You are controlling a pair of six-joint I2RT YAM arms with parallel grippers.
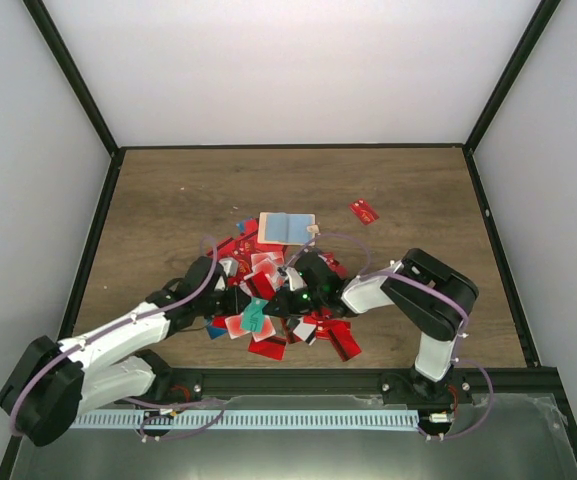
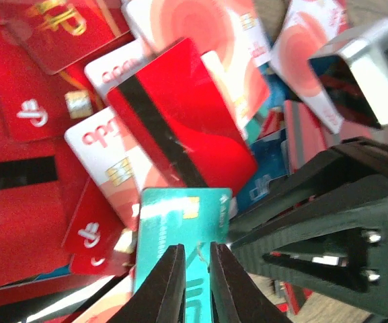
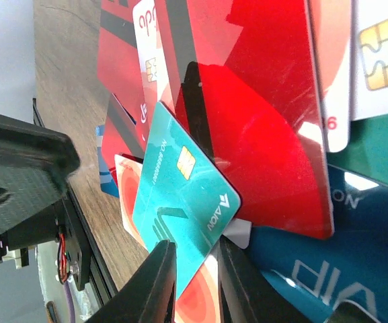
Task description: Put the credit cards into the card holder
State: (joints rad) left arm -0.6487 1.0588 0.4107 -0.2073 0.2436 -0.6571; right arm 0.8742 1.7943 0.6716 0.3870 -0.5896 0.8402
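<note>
A pile of credit cards [image 1: 278, 335], mostly red, lies mid-table. The tan card holder [image 1: 298, 228] lies flat just beyond the pile, with light blue over nearly all of its inside. Both grippers meet over the pile. My left gripper [image 2: 194, 245] [image 1: 240, 300] is nearly shut, and the near end of a teal card [image 2: 180, 215] shows in its narrow gap. That teal card [image 3: 173, 182] [image 1: 255, 316] is tilted up off the pile. My right gripper [image 3: 195, 241] [image 1: 284, 300] stands at the card's side edge, its fingers a little apart and not closed on it.
One red card [image 1: 364, 211] lies alone at the back right of the wooden table [image 1: 168, 200]. Red, white-and-red and blue cards [image 3: 328, 256] overlap under both grippers. A black frame rail [image 1: 298, 378] runs along the near edge. The right gripper's black body [image 2: 315, 229] sits close beside the left fingers.
</note>
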